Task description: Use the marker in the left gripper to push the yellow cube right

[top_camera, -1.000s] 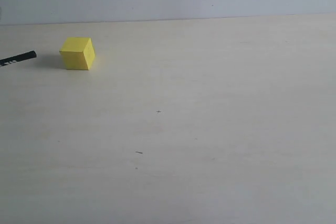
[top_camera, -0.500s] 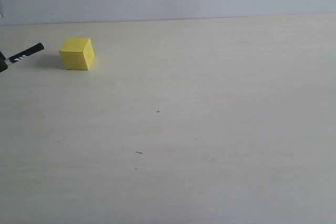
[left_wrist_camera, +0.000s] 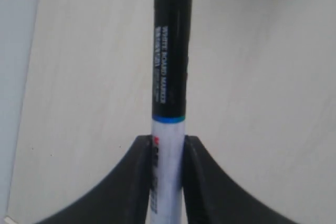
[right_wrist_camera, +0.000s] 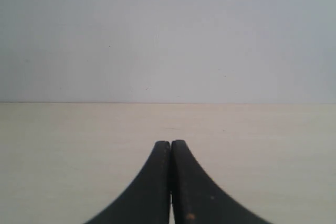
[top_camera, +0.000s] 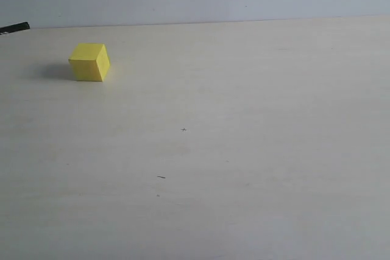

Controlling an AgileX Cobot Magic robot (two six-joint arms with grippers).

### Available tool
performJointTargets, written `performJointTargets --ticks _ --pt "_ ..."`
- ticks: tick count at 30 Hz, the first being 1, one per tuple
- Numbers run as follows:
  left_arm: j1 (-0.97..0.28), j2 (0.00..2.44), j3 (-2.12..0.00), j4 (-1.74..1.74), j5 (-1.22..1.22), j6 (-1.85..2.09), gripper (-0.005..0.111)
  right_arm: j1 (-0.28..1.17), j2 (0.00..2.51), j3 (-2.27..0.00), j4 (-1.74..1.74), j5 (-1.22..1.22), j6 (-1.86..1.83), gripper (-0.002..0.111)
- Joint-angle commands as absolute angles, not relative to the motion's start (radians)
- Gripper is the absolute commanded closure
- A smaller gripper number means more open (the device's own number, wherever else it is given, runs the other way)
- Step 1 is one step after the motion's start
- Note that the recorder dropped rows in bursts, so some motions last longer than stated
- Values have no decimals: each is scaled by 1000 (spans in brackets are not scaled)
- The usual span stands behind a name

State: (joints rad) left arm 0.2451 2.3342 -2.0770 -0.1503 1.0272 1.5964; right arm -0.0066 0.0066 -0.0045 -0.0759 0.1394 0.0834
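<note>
Pale wood tabletop (top_camera: 244,150), yellow cube (top_camera: 89,62) far left, marker (left_wrist_camera: 170,51) clamped in left gripper (left_wrist_camera: 167,145).
Cube: flat on the tabletop near its far-left corner; looks light, stiff, matte. Should slide if pushed low on its left face, may tip or spin if hit high or off-centre. Marker: slim, rigid, round, so liable to swivel in the grip under side load; held on white barrel just behind blue band, black printed end pointing forward. Right gripper (right_wrist_camera: 170,148) pressed shut, empty. Hard to read: just the black end of the marker (top_camera: 15,27) at exterior view's left edge, apart from cube; rest out of frame, tip height over tabletop unclear; no cube in either wrist view.
</note>
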Motion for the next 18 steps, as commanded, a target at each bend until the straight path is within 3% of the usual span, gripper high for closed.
performJointTargets --ticks 1,11,18 --pt "226 2439 -2180 -33 1096 1623 107 -6 0 0 -79 134 83 108" --pt "90 2516 -2212 -65 1030 1685 107 -6 0 0 -79 134 83 108" --pt "132 2516 -2212 -133 1084 1708 107 -6 0 0 -79 134 83 108"
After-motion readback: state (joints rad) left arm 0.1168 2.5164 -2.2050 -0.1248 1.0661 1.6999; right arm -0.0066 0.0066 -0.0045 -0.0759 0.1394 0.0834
